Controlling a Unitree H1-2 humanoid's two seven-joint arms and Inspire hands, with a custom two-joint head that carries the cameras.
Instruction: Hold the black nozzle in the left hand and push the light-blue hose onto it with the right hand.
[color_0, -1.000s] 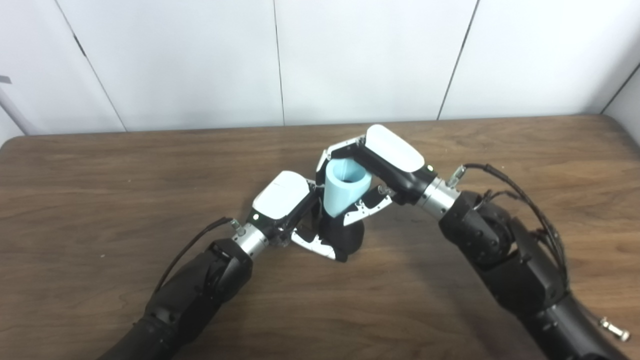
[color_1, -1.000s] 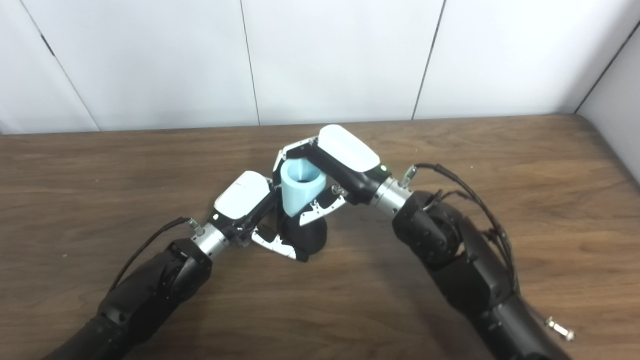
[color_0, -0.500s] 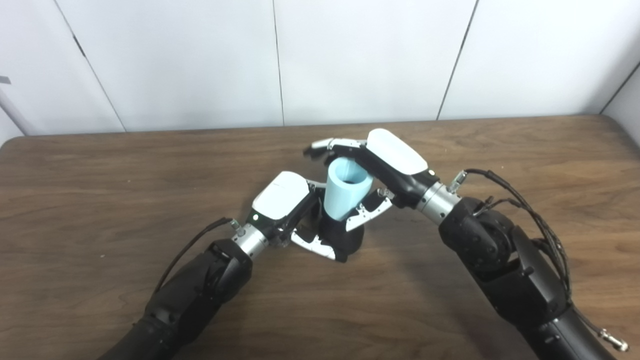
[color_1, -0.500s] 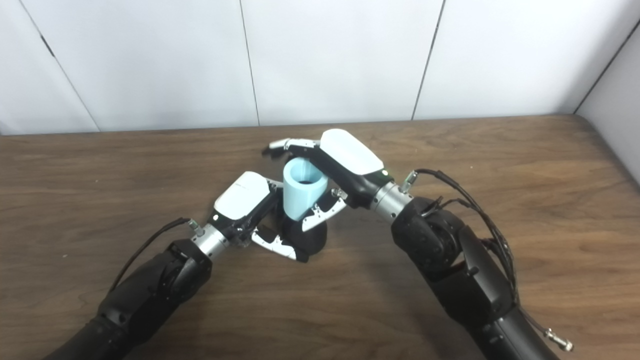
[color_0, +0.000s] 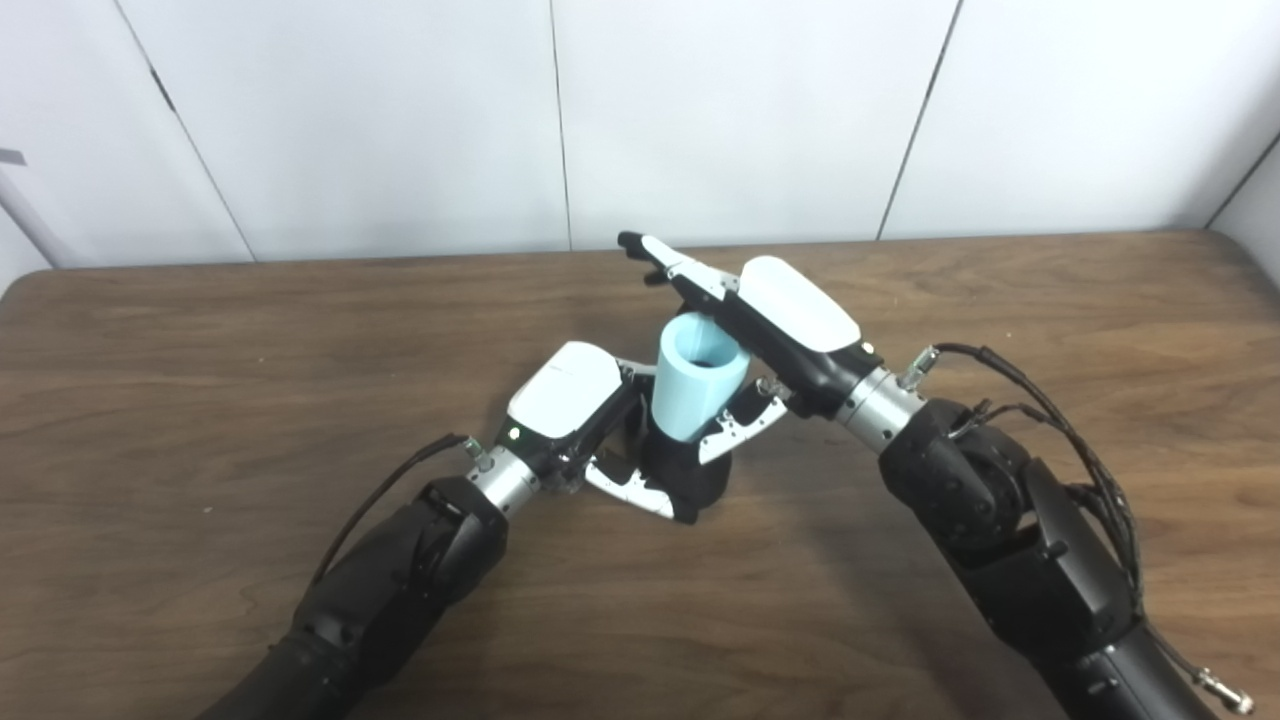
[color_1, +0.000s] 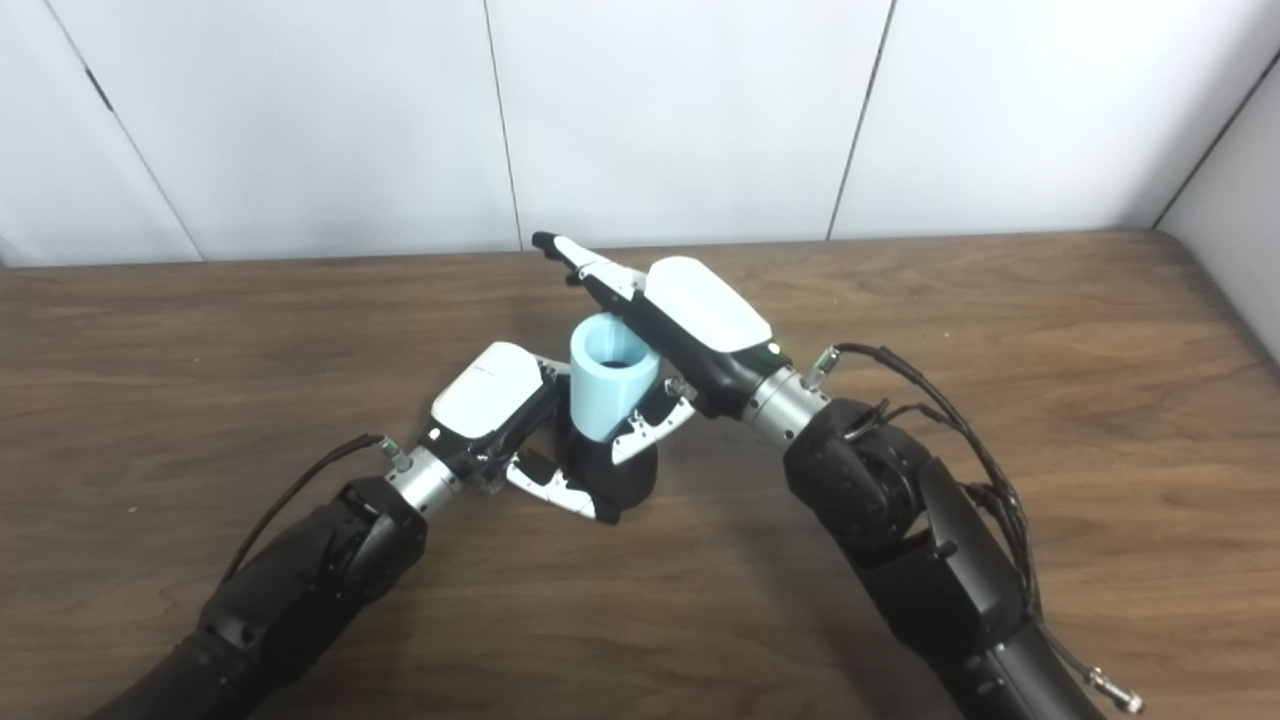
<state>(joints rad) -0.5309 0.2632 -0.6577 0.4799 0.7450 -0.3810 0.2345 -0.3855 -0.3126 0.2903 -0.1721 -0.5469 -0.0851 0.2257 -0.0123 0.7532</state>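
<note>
The black nozzle (color_0: 685, 478) stands on the table, and my left hand (color_0: 575, 410) is shut around its left side. The light-blue hose (color_0: 695, 390) sits upright on top of the nozzle with its open end up. My right hand (color_0: 770, 330) is open beside the hose: its fingers (color_0: 665, 262) stretch out straight above and behind the hose rim, off the hose. Its thumb (color_0: 745, 435) lies low against the hose's right side. The joint between hose and nozzle is partly hidden by the hands.
The brown wooden table (color_0: 200, 350) stretches to both sides, with a white panelled wall (color_0: 400, 120) behind its far edge. Black cables (color_0: 1040, 400) loop off my right forearm.
My right hand's fingers have let go of the hose and straightened out above it. The hose stays upright on the nozzle. My left hand has not moved.
</note>
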